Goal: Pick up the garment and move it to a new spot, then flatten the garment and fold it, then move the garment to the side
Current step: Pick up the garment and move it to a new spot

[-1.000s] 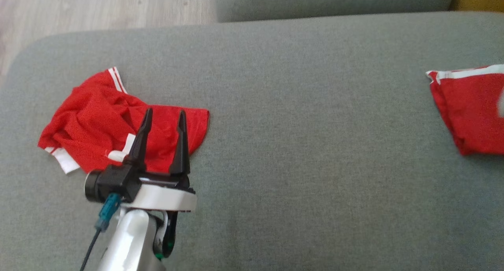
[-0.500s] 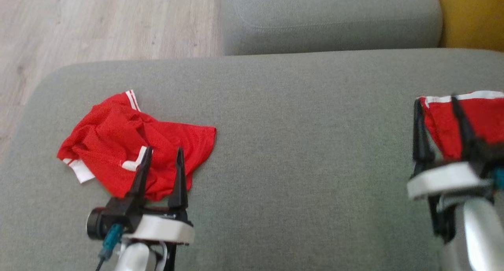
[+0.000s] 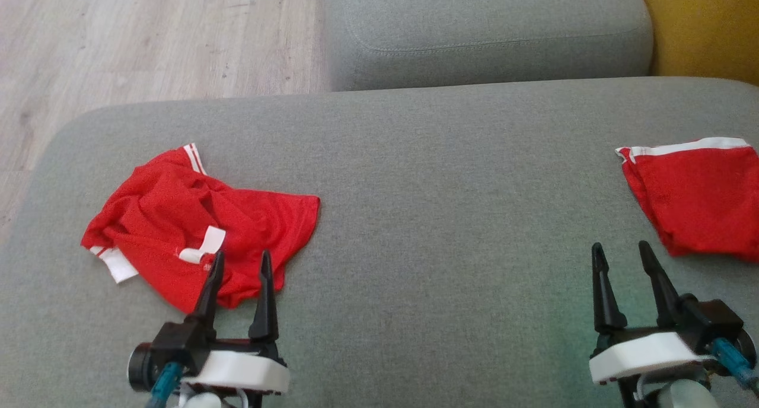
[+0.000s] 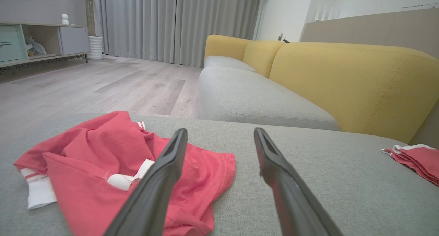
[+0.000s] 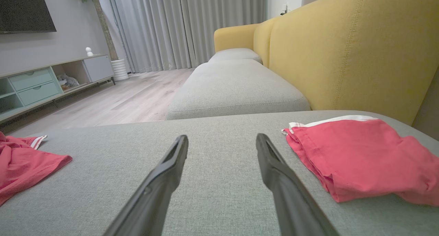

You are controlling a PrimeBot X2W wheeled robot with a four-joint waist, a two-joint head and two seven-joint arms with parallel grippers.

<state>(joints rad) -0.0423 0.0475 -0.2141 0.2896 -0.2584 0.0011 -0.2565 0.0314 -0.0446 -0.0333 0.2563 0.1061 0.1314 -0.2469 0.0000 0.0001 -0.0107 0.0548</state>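
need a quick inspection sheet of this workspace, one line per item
surface: grey sofa seat, flat
job's things: crumpled red garment at left; folded red garment at right
clutter: nothing seen
grippers: left gripper open, fingers over the crumpled garment's near edge; right gripper open, apart from the folded garment
cables: teal-plugged cable at each wrist
surroundings: wood floor, yellow backrest, second grey seat

A red mesh garment [image 3: 178, 218] with white striped trim lies crumpled on the left part of the grey sofa cushion [image 3: 462, 218], with a white tag showing on top. Well apart, at the cushion's right end, a second red garment [image 3: 699, 200] lies folded flat, its white band along the far edge.
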